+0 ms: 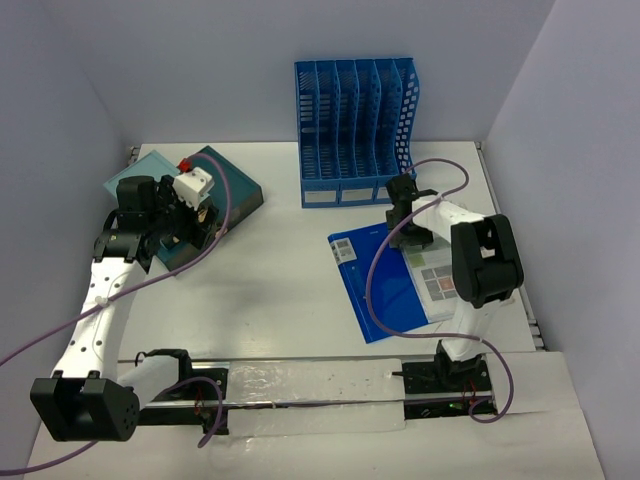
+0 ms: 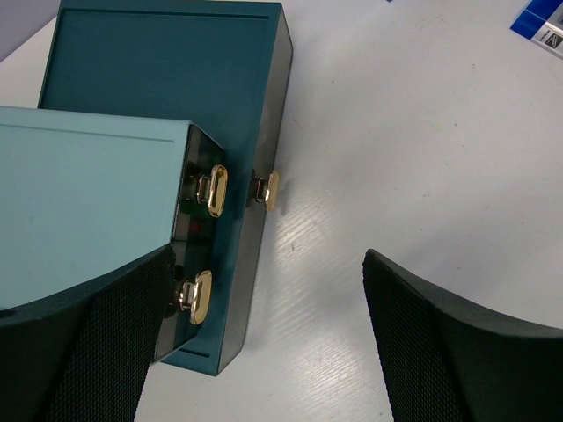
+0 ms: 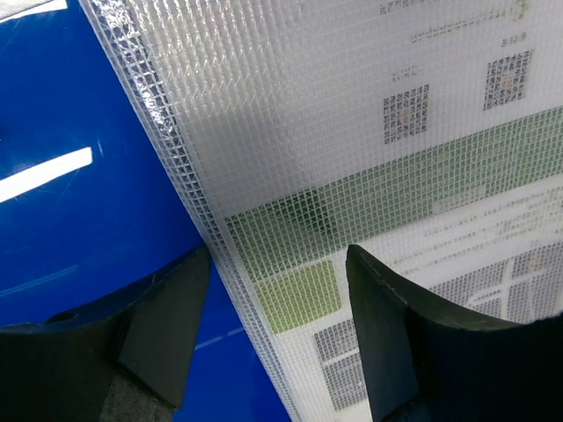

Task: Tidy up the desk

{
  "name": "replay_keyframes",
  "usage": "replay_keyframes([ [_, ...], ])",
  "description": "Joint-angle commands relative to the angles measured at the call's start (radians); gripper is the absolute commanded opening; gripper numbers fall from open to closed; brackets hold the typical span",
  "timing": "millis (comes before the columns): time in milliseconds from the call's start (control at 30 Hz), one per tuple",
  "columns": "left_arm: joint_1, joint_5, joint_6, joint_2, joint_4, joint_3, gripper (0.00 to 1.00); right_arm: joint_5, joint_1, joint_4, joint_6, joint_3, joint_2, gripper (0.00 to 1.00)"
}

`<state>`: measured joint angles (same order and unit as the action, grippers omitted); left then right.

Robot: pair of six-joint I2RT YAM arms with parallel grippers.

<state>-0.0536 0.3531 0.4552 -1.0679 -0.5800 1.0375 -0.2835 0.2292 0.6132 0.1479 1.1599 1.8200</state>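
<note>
Nearest, the two arms (image 1: 100,300) are bolted along the near edge of the white counter (image 1: 290,290), which is closed in by pale lavender walls (image 1: 250,60). Toward the right edge, about midway back, a blue folder (image 1: 372,290) lies flat, with a clear mesh pouch (image 1: 440,282) of printed sheets lying over its right part. The right tool (image 3: 277,264) hangs over the pouch's left border, its jaws parted and nothing clamped between them. Further back, near the far left corner, a pale teal box (image 2: 79,202) lies on top of a darker teal box (image 2: 167,70), both with gold clasps (image 2: 215,191) on their sides. The left tool (image 2: 264,272) stands wide open beside them over bare counter, one finger in front of the pale box, holding nothing. At the middle of the far edge stands a blue file rack (image 1: 355,130).
</note>
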Motion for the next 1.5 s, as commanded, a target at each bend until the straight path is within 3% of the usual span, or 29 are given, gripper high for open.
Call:
replay_keyframes([
  [0, -0.005, 0.024, 0.010, 0.010, 0.019, 0.014, 0.94, -0.039, 0.009, 0.083, -0.014, -0.003, 0.025, 0.71],
  [133, -0.005, 0.029, 0.011, 0.013, 0.013, 0.021, 0.94, 0.032, 0.009, 0.152, -0.009, 0.045, 0.078, 0.71],
  [233, -0.005, 0.027, 0.014, 0.011, 0.012, 0.025, 0.93, 0.033, 0.009, 0.221, -0.010, 0.091, 0.128, 0.64],
  [300, -0.005, 0.027, 0.014, 0.010, 0.016, 0.025, 0.93, 0.051, 0.007, 0.244, -0.015, 0.113, 0.150, 0.43],
  [333, -0.005, 0.029, 0.014, 0.009, 0.017, 0.025, 0.93, 0.071, 0.005, 0.247, -0.016, 0.118, 0.158, 0.39],
  [400, -0.005, 0.032, 0.014, 0.011, 0.017, 0.027, 0.94, 0.099, 0.001, 0.255, -0.020, 0.129, 0.170, 0.17],
  [533, -0.006, 0.029, 0.019, 0.012, 0.010, 0.029, 0.93, 0.098, 0.000, 0.242, -0.021, 0.117, 0.160, 0.00],
  [733, -0.006, 0.037, 0.015, 0.016, 0.009, 0.027, 0.94, 0.051, 0.007, 0.165, -0.001, 0.051, 0.090, 0.00],
  [967, -0.033, 0.100, -0.033, 0.001, 0.016, 0.037, 0.92, -0.028, 0.059, -0.057, 0.025, -0.130, -0.200, 0.00],
  [1067, -0.119, 0.071, -0.075, -0.025, 0.016, 0.061, 0.89, -0.020, 0.069, -0.125, 0.050, -0.184, -0.308, 0.00],
  [1233, -0.369, 0.000, -0.123, -0.118, 0.019, 0.151, 0.88, 0.038, 0.070, -0.203, 0.080, -0.255, -0.427, 0.00],
  [1367, -0.549, -0.034, -0.177, -0.301, 0.043, 0.302, 0.90, 0.057, 0.073, -0.243, 0.093, -0.294, -0.471, 0.00],
  [1467, -0.611, 0.010, -0.271, -0.476, 0.077, 0.450, 0.91, 0.076, 0.078, -0.282, 0.106, -0.335, -0.506, 0.00],
])
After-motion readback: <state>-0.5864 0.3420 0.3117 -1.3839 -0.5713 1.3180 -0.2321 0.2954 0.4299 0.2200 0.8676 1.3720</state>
